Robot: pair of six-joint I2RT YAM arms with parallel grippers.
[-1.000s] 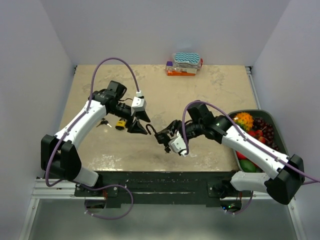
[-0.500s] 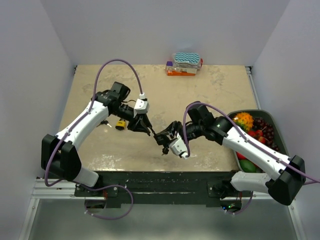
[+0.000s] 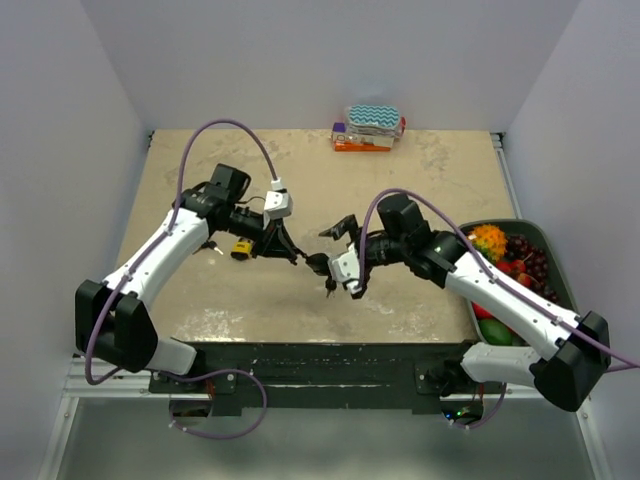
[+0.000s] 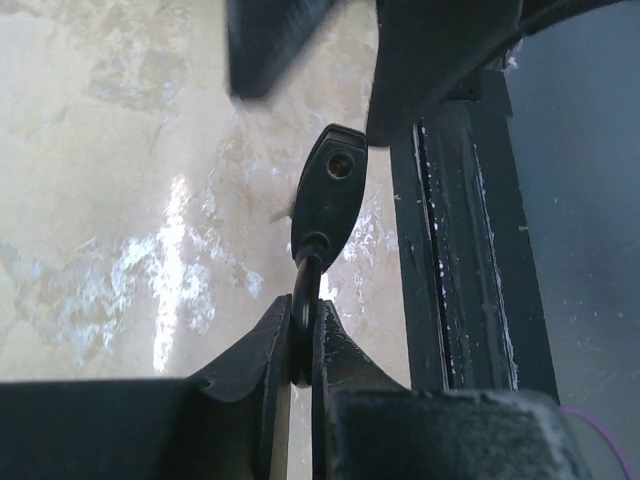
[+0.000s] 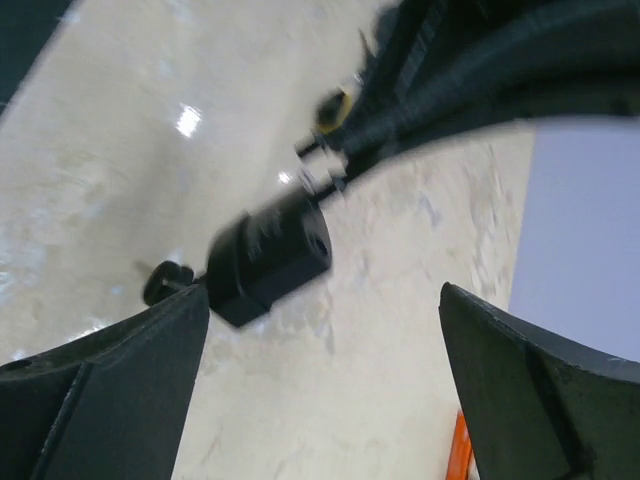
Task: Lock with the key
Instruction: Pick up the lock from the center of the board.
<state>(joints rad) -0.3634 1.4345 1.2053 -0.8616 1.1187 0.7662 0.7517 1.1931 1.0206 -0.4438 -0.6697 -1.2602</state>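
Observation:
A small black padlock (image 3: 316, 264) hangs well above the table's front middle. My left gripper (image 3: 293, 256) is shut on its thin shackle (image 4: 303, 335), and the lock body (image 4: 328, 195) points away from the fingers. A black key (image 5: 167, 282) sticks out of the body's far end (image 5: 268, 258). My right gripper (image 3: 337, 255) stands wide open just right of the lock. Its two fingers (image 5: 100, 390) are spread on either side and touch neither lock nor key.
A yellow padlock (image 3: 241, 249) and loose keys (image 3: 210, 245) lie under the left arm. Packets (image 3: 368, 128) sit at the back edge. A dark tray (image 3: 548, 250) of fruit stands at the right. The table's black front rail (image 4: 460, 250) runs well below the lock.
My left gripper has closed on the padlock's shackle. The right gripper, which held the lock end, has opened wide and moved slightly toward the back of the table.

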